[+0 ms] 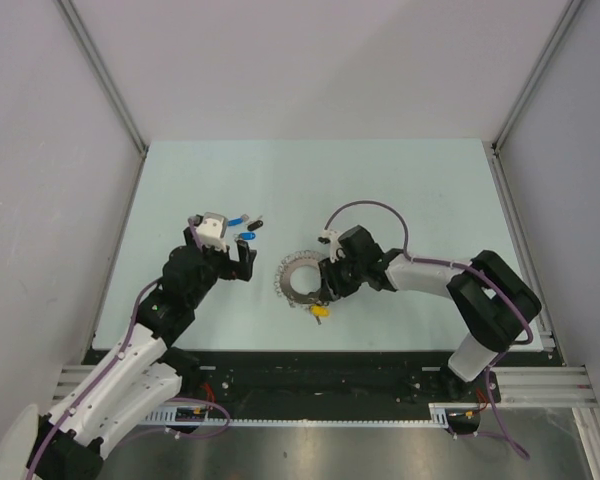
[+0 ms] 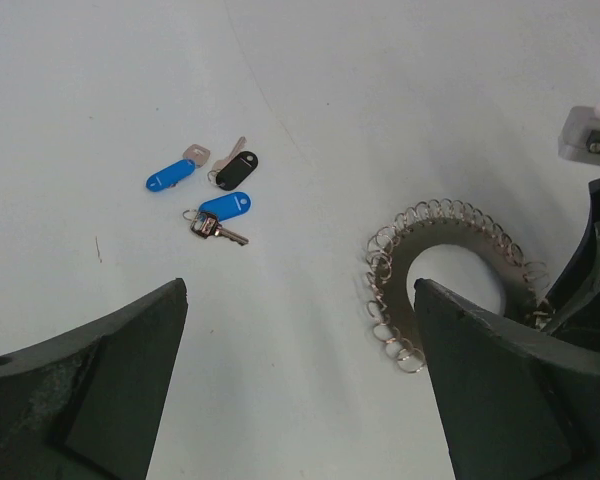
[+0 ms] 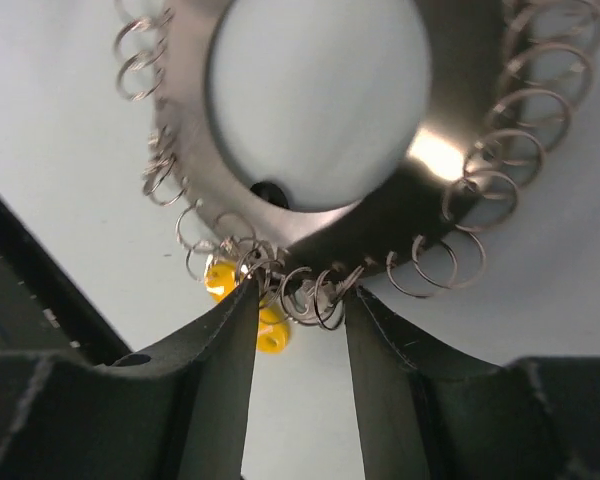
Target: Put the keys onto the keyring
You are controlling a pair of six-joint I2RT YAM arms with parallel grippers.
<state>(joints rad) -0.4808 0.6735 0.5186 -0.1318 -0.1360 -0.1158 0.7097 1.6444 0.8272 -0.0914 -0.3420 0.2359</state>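
Note:
The keyring (image 1: 298,279) is a flat silvery ring with small wire loops round its edge, lying mid-table. My right gripper (image 1: 326,287) is at its right near edge; in the right wrist view the gripper (image 3: 300,300) is part open around a bunch of edge loops of the keyring (image 3: 465,110). A yellow key (image 3: 270,330) hangs there, just below the ring (image 1: 319,311). Two blue keys (image 2: 170,176) (image 2: 226,206) and a black key (image 2: 238,168) lie loose on the table. My left gripper (image 2: 300,330) is open and empty, between those keys and the keyring (image 2: 420,245).
The loose keys show in the top view (image 1: 246,228) just ahead of my left gripper (image 1: 228,252). The table (image 1: 400,190) is pale, with grey walls and metal rails on both sides. The right arm's cable (image 1: 365,205) loops above the ring.

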